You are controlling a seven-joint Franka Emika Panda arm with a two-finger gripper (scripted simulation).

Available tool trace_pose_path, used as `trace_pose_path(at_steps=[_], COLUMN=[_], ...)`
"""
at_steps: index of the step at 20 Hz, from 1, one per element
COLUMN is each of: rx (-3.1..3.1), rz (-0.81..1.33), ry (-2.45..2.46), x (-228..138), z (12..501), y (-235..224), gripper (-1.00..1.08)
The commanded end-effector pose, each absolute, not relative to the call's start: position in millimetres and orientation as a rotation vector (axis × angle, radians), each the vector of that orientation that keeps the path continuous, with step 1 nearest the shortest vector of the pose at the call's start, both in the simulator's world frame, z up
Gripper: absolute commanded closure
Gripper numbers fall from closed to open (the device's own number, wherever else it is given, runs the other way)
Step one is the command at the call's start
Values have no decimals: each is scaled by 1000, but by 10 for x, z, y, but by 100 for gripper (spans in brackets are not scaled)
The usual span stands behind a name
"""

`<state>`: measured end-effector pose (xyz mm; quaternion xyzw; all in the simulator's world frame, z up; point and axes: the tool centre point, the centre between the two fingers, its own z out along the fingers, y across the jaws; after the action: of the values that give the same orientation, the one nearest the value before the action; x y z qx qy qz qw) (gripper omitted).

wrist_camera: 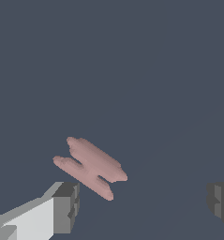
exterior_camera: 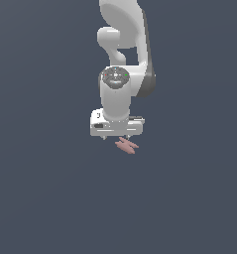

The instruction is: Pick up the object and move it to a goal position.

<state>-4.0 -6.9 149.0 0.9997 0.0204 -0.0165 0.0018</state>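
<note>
The object [exterior_camera: 126,145] is a small flat dusty-pink piece with a lobed outline, lying on the dark grey floor just below the white hand in the exterior view. In the wrist view the object [wrist_camera: 91,167] lies at a slant, nearer to one grey fingertip [wrist_camera: 66,206] than to the other fingertip [wrist_camera: 220,202]. My gripper [wrist_camera: 142,205] is open, its fingers wide apart with nothing between them. In the exterior view the gripper [exterior_camera: 116,136] hangs from the white arm, a little above the object and slightly to the exterior view's left of it.
The plain dark grey floor [exterior_camera: 50,198] stretches all around. The white arm [exterior_camera: 121,39] rises at the back of the exterior view.
</note>
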Motion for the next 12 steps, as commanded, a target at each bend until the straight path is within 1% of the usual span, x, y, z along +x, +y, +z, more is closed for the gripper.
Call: trace_pose_path(at_steps=[1,12], rx=[3137,3121], rz=[-52,-47], ry=[70,291], x=[-42,-89], z=[1484,1349], y=[-68,-4], gripper=[-92,-92])
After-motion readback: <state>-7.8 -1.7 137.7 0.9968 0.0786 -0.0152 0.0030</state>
